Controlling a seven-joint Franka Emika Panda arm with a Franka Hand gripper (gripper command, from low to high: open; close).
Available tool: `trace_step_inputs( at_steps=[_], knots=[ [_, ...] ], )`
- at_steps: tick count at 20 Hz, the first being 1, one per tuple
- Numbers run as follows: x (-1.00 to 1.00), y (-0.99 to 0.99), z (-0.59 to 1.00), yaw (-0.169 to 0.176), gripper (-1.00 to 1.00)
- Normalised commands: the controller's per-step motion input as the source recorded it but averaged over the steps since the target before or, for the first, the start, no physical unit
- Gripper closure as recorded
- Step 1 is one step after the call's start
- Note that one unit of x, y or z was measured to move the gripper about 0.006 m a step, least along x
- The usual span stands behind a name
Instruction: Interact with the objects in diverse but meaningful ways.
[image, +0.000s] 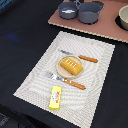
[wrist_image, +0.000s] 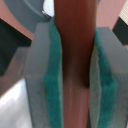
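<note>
In the wrist view my gripper is shut on a brown sausage-like stick, which stands upright between the two green pads. The gripper does not show in the exterior view. There, an orange-yellow ridged bread block lies on a small plate in the middle of a striped placemat. A yellow flat packet lies near the mat's front edge. Two grey-blue pots stand on a pinkish board at the back. A small white piece shows between them.
A fork with an orange handle lies in front of the plate and a knife with an orange handle behind it. A pale bowl stands at the exterior view's right edge. The table around the mat is black.
</note>
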Motion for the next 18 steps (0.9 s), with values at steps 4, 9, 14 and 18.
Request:
trace_step_inputs(
  at_steps=[4,9,14,18],
  knots=[
    [0.04,0.41,-0.30,0.001,1.00],
    [0.12,0.31,-0.28,0.000,1.00],
    [0.10,0.24,-0.27,0.000,1.00],
    [0.04,0.17,-0.20,0.000,1.00]
  ],
)
